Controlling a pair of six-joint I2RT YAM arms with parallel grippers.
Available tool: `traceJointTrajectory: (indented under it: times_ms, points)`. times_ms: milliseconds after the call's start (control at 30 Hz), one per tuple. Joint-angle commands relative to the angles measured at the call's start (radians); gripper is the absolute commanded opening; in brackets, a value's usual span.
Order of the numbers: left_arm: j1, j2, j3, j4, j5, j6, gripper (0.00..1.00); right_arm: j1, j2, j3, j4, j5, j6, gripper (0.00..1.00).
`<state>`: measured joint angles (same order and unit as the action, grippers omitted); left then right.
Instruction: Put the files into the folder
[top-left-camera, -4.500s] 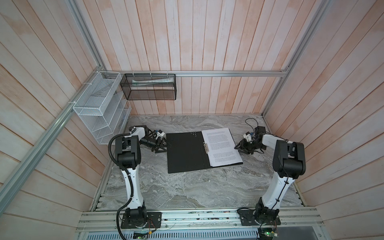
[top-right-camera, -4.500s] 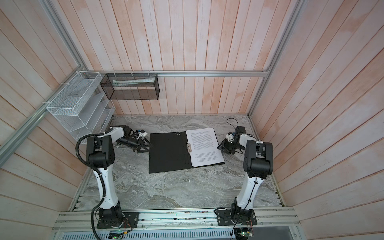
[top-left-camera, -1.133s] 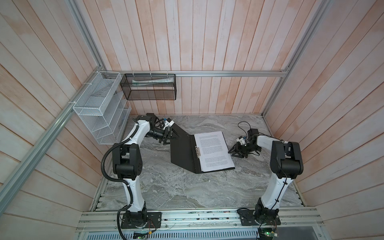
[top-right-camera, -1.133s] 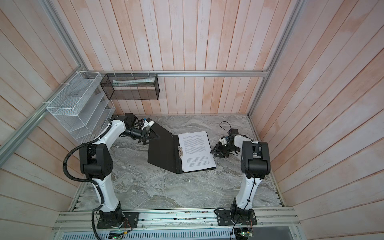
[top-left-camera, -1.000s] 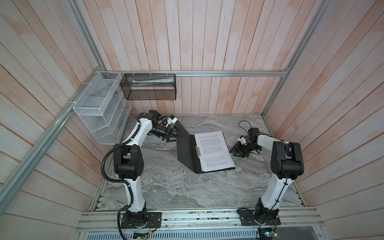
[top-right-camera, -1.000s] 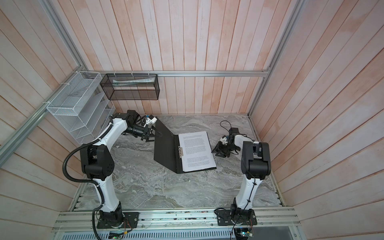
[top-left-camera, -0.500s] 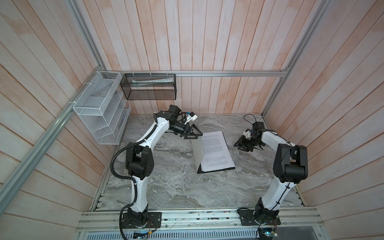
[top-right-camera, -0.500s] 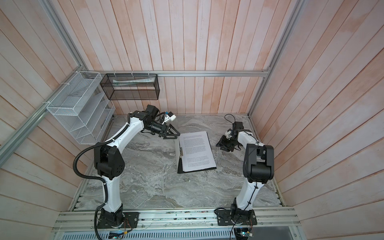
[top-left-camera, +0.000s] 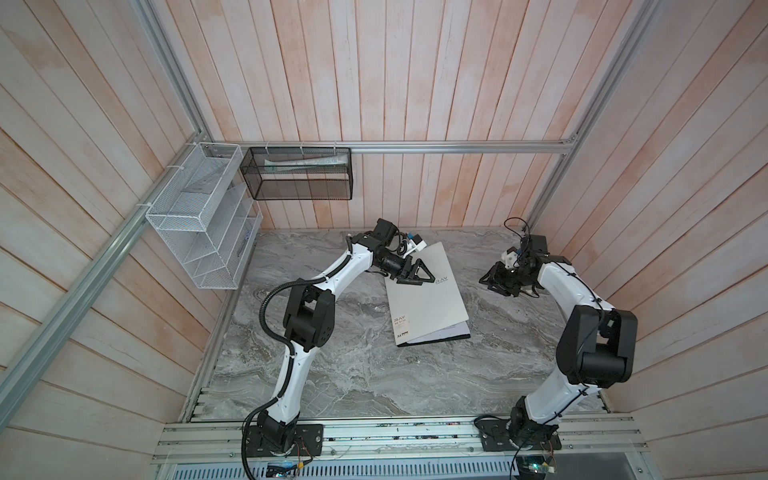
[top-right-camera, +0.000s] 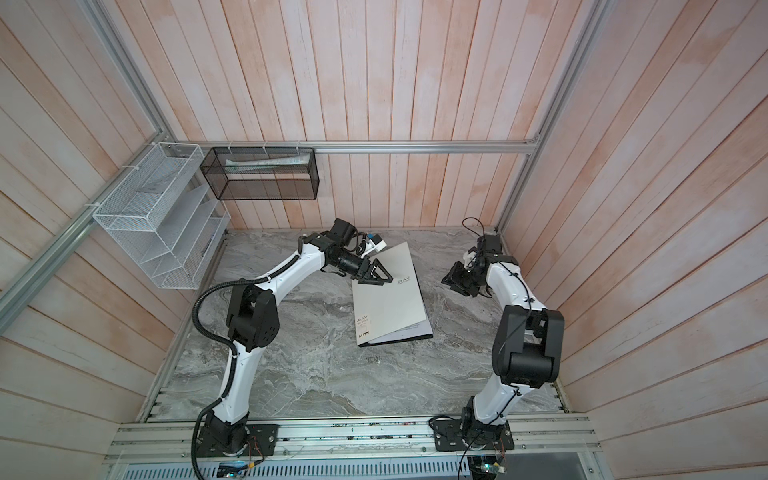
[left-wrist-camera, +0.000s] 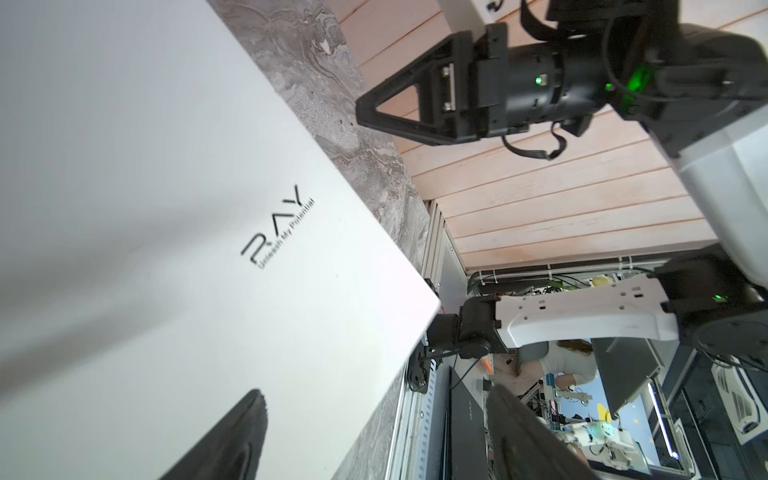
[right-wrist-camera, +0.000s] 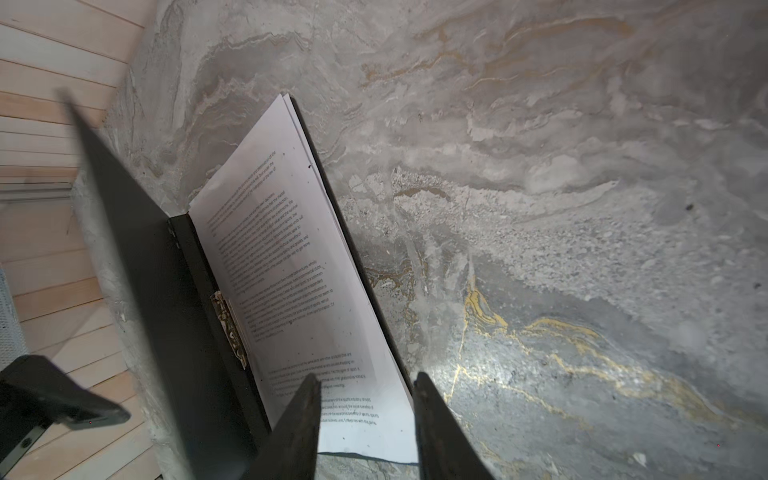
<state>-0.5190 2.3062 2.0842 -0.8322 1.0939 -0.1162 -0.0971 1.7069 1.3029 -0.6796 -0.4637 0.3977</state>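
Observation:
In both top views the light grey folder (top-left-camera: 424, 303) (top-right-camera: 388, 299) with its "RAY" logo lies on the marble table, its cover folded over the files. The white files (top-left-camera: 440, 334) show only as a strip at its front edge. In the right wrist view the black inside of the folder (right-wrist-camera: 137, 249) still stands at an angle, blurred, beside the printed files (right-wrist-camera: 282, 270). My left gripper (top-left-camera: 415, 281) (left-wrist-camera: 376, 392) is open just above the far part of the cover, holding nothing. My right gripper (top-left-camera: 492, 286) (right-wrist-camera: 368, 378) hovers open, apart from the folder's right edge.
A white wire mesh organizer (top-left-camera: 199, 232) hangs on the left wall. A black mesh basket (top-left-camera: 297, 174) with papers in it hangs on the back wall. Bare marble table (top-left-camera: 374, 374) lies in front of the folder. Wooden walls close in on three sides.
My left gripper swung right across the table and carried the folder's cover from half raised down over the files. My right gripper pulled back a little to the right.

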Motion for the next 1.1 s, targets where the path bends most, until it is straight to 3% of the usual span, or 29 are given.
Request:
traceJointTrajectory:
  times_ms: [0, 200, 333, 467, 567, 600, 633, 800, 967, 1067]
  points:
    - [-0.014, 0.032, 0.001, 0.099, -0.045, -0.041, 0.85, -0.003, -0.022, 0.014, -0.037, 0.018, 0.009, 0.39]
    - [-0.03, 0.082, -0.009, 0.129, -0.103, -0.047, 0.85, 0.007, -0.061, -0.073, 0.07, -0.053, 0.039, 0.38]
    - [-0.027, 0.039, -0.015, 0.095, -0.174, 0.006, 0.85, 0.037, -0.052, -0.097, 0.08, -0.072, 0.016, 0.36]
    - [-0.016, -0.136, -0.156, 0.109, -0.371, 0.09, 0.88, 0.057, -0.095, -0.165, 0.176, -0.006, 0.013, 0.35]
    - [0.005, -0.335, -0.386, 0.221, -0.578, 0.122, 0.97, 0.075, -0.172, -0.228, 0.314, 0.077, -0.01, 0.39]
    - [0.024, -0.397, -0.462, 0.26, -0.616, 0.117, 1.0, 0.076, -0.198, -0.249, 0.363, 0.091, -0.019, 0.68]
    - [0.054, -0.459, -0.541, 0.307, -0.635, 0.1, 1.0, 0.075, -0.222, -0.267, 0.414, 0.104, -0.032, 0.97]
    - [0.292, -0.69, -0.833, 0.469, -0.598, -0.001, 1.0, 0.079, -0.337, -0.401, 0.685, 0.181, -0.156, 0.98]
    - [0.574, -0.871, -1.176, 0.742, -0.51, -0.028, 1.0, 0.086, -0.548, -0.8, 1.264, 0.379, -0.293, 0.98]
    - [0.675, -0.967, -1.378, 0.944, -0.525, 0.01, 1.0, 0.083, -0.592, -0.869, 1.286, 0.46, -0.395, 0.98]
